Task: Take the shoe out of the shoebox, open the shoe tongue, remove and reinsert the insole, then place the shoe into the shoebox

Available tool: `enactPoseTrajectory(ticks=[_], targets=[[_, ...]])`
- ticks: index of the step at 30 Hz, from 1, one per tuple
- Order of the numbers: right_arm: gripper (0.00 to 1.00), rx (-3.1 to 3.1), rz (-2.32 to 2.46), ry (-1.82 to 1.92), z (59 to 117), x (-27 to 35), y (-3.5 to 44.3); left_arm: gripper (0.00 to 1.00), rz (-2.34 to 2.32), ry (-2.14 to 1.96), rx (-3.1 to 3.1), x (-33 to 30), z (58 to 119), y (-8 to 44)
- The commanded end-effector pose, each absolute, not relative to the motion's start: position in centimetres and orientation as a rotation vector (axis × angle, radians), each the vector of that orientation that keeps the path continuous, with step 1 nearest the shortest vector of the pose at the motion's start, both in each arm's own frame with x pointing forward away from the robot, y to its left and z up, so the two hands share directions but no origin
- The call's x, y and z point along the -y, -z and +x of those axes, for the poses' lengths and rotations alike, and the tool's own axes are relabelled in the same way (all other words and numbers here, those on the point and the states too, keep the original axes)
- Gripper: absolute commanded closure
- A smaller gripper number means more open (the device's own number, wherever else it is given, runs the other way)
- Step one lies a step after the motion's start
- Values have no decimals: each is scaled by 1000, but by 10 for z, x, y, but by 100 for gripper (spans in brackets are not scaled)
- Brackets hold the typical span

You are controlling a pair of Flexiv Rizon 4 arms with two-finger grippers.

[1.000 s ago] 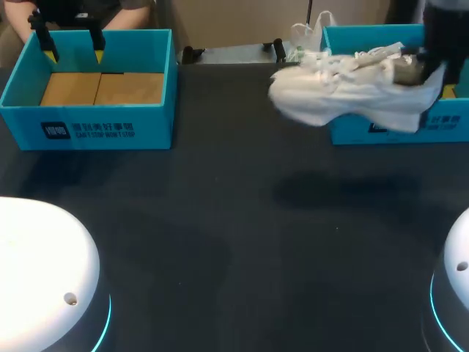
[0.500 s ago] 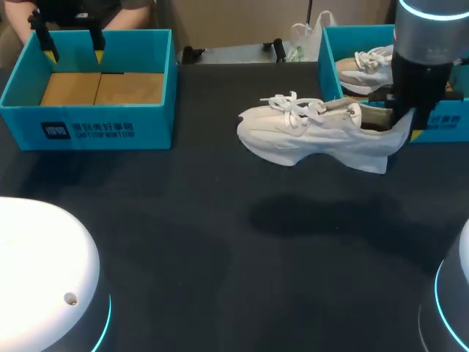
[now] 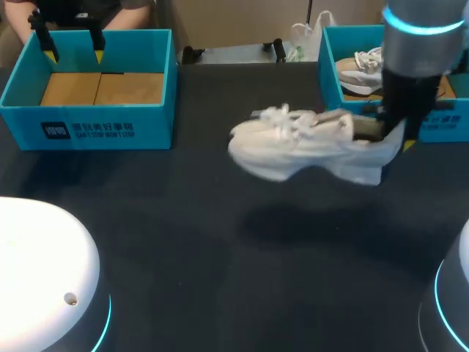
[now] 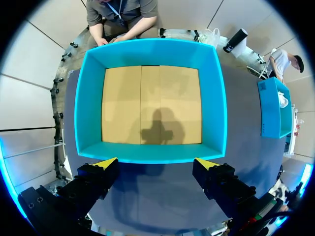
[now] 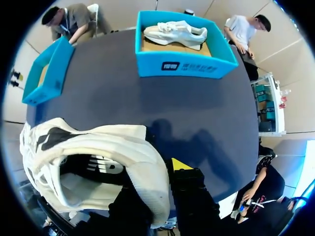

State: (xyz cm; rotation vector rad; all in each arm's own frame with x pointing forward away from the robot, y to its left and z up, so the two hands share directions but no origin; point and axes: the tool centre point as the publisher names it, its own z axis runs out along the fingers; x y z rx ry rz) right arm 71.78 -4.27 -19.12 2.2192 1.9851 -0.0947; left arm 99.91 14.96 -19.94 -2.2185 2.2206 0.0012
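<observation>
- Here, clenching the right jaws on the heel collar of a white lace-up sneaker [image 3: 308, 147] [image 5: 98, 162], with one yellow fingertip [image 5: 179, 164] outside the heel.
- Holding that sneaker aloft over the dark desk [image 3: 220, 257], toe toward the left, near the right teal cardboard shoebox [image 3: 326, 81] [image 5: 187, 66].
- Lying inside that shoebox, a second white sneaker [image 3: 359, 70] [image 5: 174, 32].
- Hovering with the left jaws released and spread wide above the left teal cardboard shoebox [image 3: 102, 128] [image 4: 147, 152].

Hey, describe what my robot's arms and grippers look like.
The right arm is a grey cylinder with a glowing cyan ring, turning black lower down. Both bases are white domes ringed with cyan light. The left gripper has blocky black fingers ending in yellow wedge tips; the right gripper shows the same black with one yellow tip.
</observation>
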Motion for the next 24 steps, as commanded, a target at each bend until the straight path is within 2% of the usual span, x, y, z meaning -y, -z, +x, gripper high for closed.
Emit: enactPoseTrajectory(ticks=[1, 24], targets=[[100, -1948, 2191, 146, 707, 6, 210, 0, -2220, -1, -2221, -150, 999, 200], [100, -2018, 2203, 110, 671, -62, 326, 0, -2220, -1, -2221, -150, 999, 200]])
